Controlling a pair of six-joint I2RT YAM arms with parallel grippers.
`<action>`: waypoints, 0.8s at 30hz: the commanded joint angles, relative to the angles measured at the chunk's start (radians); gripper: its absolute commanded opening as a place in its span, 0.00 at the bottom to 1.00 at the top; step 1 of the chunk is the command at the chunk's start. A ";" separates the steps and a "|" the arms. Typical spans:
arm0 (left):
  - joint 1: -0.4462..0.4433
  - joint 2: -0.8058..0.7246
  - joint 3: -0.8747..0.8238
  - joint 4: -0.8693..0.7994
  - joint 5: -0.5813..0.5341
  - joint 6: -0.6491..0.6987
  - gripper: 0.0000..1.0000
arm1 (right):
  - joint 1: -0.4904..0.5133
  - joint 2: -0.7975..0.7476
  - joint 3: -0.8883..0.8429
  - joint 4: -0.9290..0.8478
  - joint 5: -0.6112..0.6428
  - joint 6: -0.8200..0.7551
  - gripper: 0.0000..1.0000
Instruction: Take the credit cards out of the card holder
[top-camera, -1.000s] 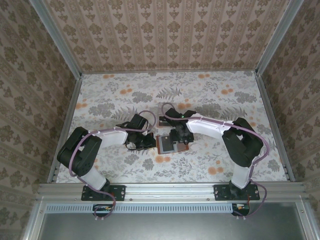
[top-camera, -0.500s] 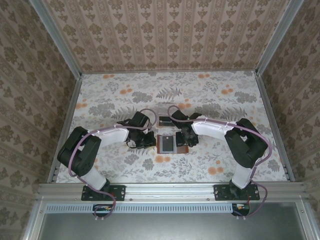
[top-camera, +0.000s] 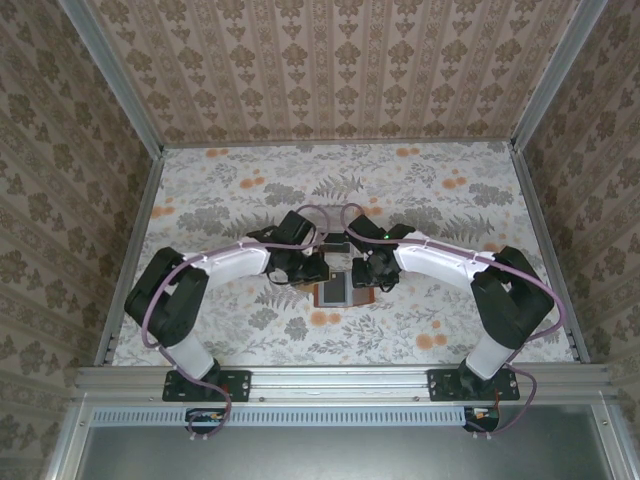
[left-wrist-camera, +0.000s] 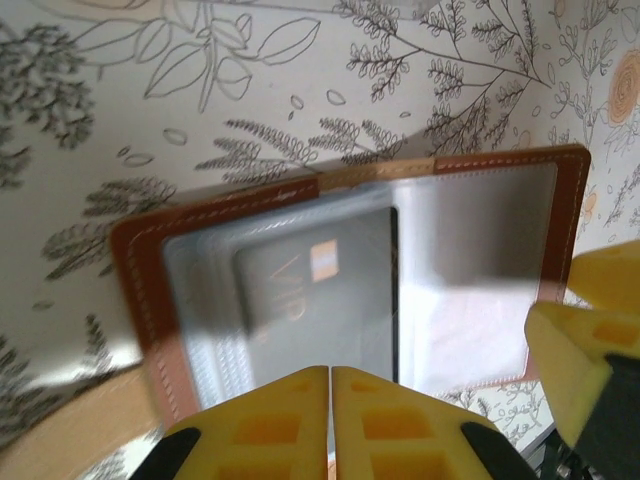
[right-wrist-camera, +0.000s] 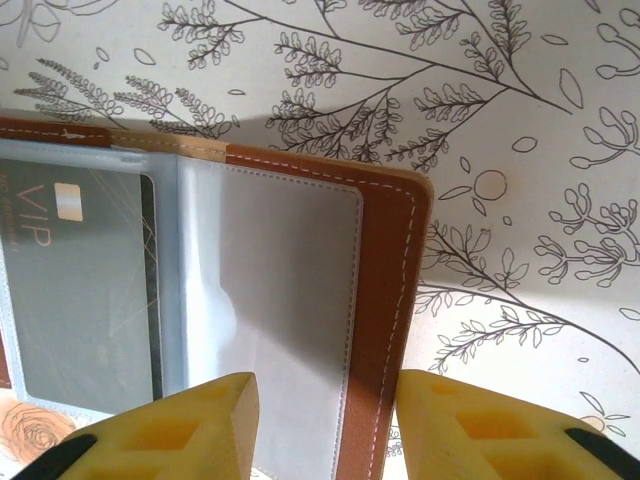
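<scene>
The left arm bends inward over the floral bench (top-camera: 430, 190). The left gripper (left-wrist-camera: 330, 378), fingers pressed together, is over the card holder (left-wrist-camera: 480, 225), which lies open at the bench's middle. A grey credit card (left-wrist-camera: 300, 290) in its left pocket reads "VIP". The right arm mirrors the left. The right gripper (right-wrist-camera: 320, 400) has its jaws partly apart, straddling the holder's right flap.

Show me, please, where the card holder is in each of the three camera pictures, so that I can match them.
Top external: card holder lies open near the picture's centre.
Left wrist: card holder spans the middle, slightly tilted.
Right wrist: card holder covers left and centre, its brown corner at upper right.
Shared landmark: the grey card in one pocket, marked VIP in both wrist views.
</scene>
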 joint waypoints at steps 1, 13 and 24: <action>-0.013 0.048 0.048 0.018 0.043 0.009 0.10 | -0.003 -0.020 0.022 0.026 -0.060 0.016 0.40; -0.011 0.063 0.034 -0.055 -0.010 0.048 0.09 | -0.010 -0.025 0.056 -0.051 0.027 0.011 0.46; 0.008 0.030 -0.008 -0.051 -0.010 0.049 0.09 | -0.014 -0.047 0.002 0.196 -0.236 0.088 0.36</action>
